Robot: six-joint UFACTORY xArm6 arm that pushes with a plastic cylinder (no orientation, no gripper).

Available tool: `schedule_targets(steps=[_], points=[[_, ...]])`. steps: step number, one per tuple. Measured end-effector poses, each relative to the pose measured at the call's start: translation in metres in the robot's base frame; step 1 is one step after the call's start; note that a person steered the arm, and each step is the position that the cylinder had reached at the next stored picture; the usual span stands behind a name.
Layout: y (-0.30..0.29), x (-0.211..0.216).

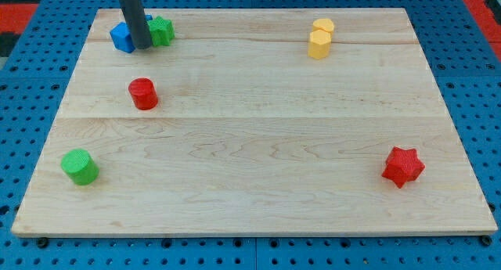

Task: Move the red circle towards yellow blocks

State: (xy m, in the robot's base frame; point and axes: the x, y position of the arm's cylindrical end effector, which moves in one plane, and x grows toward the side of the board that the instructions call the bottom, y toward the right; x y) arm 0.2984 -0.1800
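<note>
Nearest the view's bottom, on the wooden board [250,184], sit one green cylinder [80,167] at the left and one red star [403,166] at the right, well apart. Farther up, in the left part, stands the one red circle [143,93], a short round block, alone on bare wood. It lies well apart from the two yellow blocks, which sit across the board toward the view's top right: a yellow hexagon-like block [318,45] and, touching it just behind, a second yellow block [323,25]. At the top left, two blue blocks [123,37] and one green block [162,30] stand around my tip [142,46], which rests between them, above the red circle. There is no pincer, only the straight dark rod.

That makes two green, two red, two yellow, two blue.
</note>
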Motion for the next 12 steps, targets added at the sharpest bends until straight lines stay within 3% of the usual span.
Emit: schedule_targets(steps=[2,3,4,5,6,7,10,12], points=[[-0.064,0.062],[-0.038,0.122],[0.031,0.127],[0.060,0.082],[0.058,0.068],[0.015,0.084],[0.059,0.020],[0.031,0.007]])
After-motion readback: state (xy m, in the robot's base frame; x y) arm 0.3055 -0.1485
